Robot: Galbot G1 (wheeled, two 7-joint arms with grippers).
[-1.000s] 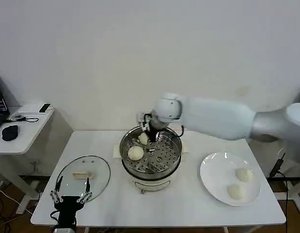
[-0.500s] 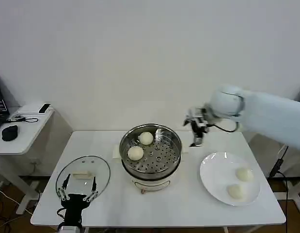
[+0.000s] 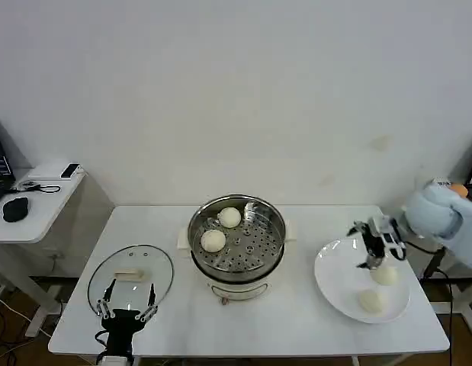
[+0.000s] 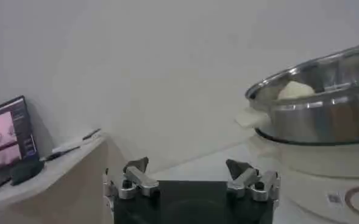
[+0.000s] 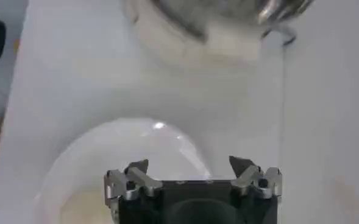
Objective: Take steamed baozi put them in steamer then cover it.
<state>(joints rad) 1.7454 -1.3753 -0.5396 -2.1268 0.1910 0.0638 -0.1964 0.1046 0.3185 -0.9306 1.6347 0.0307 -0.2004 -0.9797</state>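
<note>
Table [image 3: 297, 320]: a white top is seen across the lower half of the head view, bearing all the task's things.

Steamer [image 3: 237, 238]: the steel pot is placed at the centre of the head view on its white base, uncovered. In the left wrist view its rim [image 4: 313, 100] is seen at the right edge.

Plate [image 3: 335, 278]: a flat white plate is set at the lower right of the head view, well apart from the steamer. Its bare surface [image 5: 118, 155] is seen in the right wrist view.

Lid [image 3: 132, 276]: the glass cover lies flat at the lower left of the head view, off the pot, with its cream bar handle up.

Buns: two are lodged on the perforated tray, one toward the back [image 3: 229, 217] and one at the front left [image 3: 213, 241]. Two are left on the plate, one toward the back and one nearer the frame's bottom [image 3: 370, 300].

Right gripper [image 3: 373, 245]: it is moving toward the upper bun, still high above the plate, fingers spread and nothing between them.

Left gripper [image 3: 126, 311]: it is parked at the lower left by the lid's near edge, fingers spread and empty.

Step in hand: judged to be the fetching of the third bun; the task is taken as about half done.

Next move: a descent onto the upper bun and a gentle closing of the fingers are called for, since the bun is soft and easily dented. The lid is to be fitted only after both remaining buns are transferred.
</note>
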